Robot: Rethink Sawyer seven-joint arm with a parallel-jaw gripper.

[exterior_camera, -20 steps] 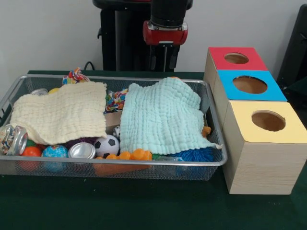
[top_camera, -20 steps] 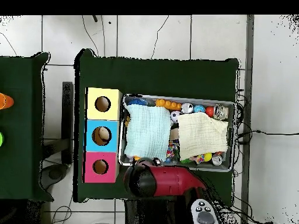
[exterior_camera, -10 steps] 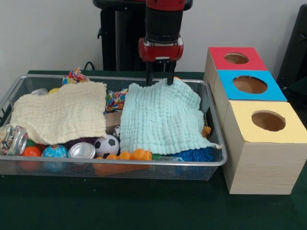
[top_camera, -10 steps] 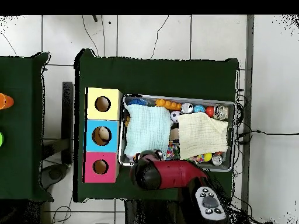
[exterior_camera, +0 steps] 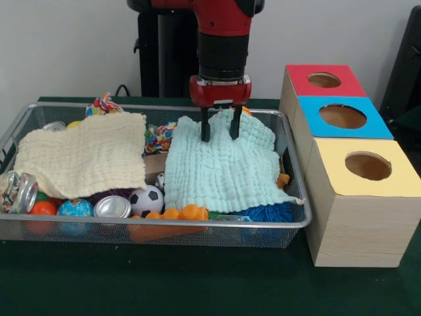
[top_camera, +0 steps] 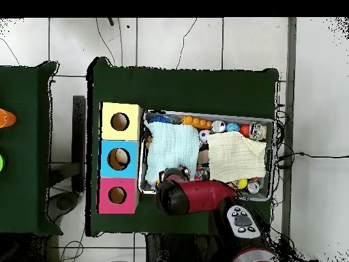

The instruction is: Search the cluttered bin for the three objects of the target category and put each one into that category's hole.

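- Uncovering comes first: the gripper (exterior_camera: 219, 133) stands spread, tips on the far edge of the mint cloth (exterior_camera: 223, 164) in the bin (exterior_camera: 297, 197).
- Two knotted bundles (exterior_camera: 160, 137) peek out behind; the third is probably hidden.
- Next: pinch and lift the cloth.

The arm has come down and moved out over the bin (exterior_camera: 297, 172). A second ago the gripper (exterior_camera: 219, 133) hung up high behind it. Now its two open fingers (exterior_camera: 205, 129) press down onto the far edge of the light green cloth (exterior_camera: 223, 164).
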